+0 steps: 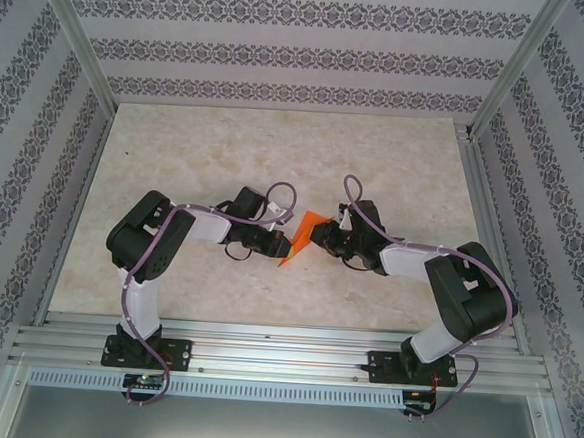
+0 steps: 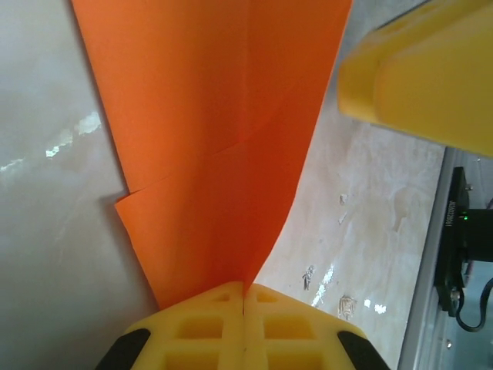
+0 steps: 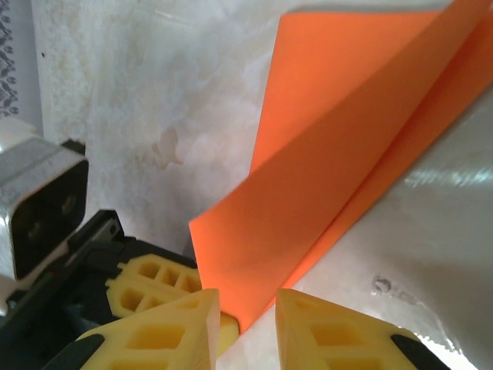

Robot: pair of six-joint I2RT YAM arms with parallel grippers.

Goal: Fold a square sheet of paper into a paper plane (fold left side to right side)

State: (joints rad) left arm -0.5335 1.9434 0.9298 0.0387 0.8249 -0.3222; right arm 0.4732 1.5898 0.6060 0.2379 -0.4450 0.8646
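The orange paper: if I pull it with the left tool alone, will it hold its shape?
Probably not: the orange paper looks thin and curves away from the shut left tool pinching its corner, so expect flop. It seems very light, so it may slide easily on the smooth table. Its folded layers could splay.

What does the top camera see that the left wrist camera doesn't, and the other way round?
The top view gives the big picture: the black and white left robot arm and right robot arm reaching toward each other over the pale marbled table, with patterned walls around. The left wrist view gets close: the left hand has its yellow fingers shut on the tip of the folded bright orange sheet of paper, and the creases show. Both views share that orange paper.
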